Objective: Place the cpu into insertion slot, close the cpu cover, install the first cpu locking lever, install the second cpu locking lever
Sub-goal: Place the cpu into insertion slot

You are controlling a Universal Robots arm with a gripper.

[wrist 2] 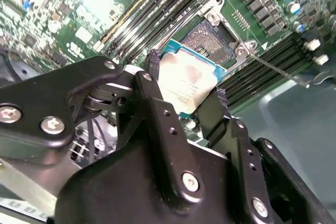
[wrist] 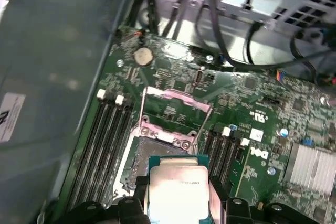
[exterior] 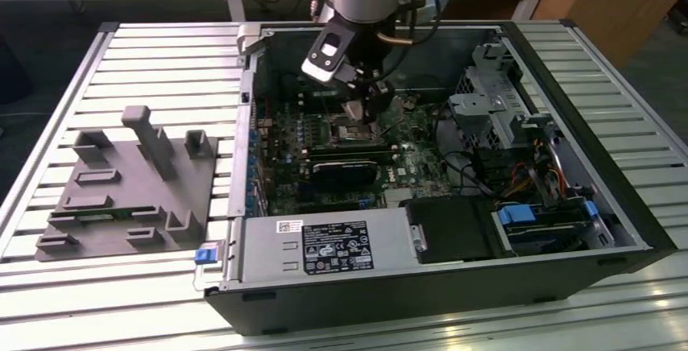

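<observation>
My gripper point(exterior: 363, 108) hangs inside the open computer case, just above the motherboard's socket area. It is shut on the cpu point(wrist 2: 186, 80), a small square chip with a pale metal top and a green-blue rim, pinched by its edges between the two black fingers point(wrist 2: 157, 108). In the first wrist view the cpu point(wrist: 178, 187) sits a little short of the insertion slot point(wrist: 143, 153), above the board and not seated. The dark insertion slot point(wrist 2: 210, 38) lies bare. The cpu cover point(wrist: 173, 111) stands flipped open beyond the socket. A thin locking lever point(wrist 2: 273, 69) sticks out beside it.
The case point(exterior: 602, 206) lies on a slatted metal table point(exterior: 64, 286). A grey fixture block point(exterior: 118, 182) sits at the exterior view's left. Memory slots point(wrist: 102, 140) flank the socket. A drive cage point(exterior: 489, 101), loose cables point(exterior: 473, 166) and the power supply point(exterior: 322, 246) crowd the case.
</observation>
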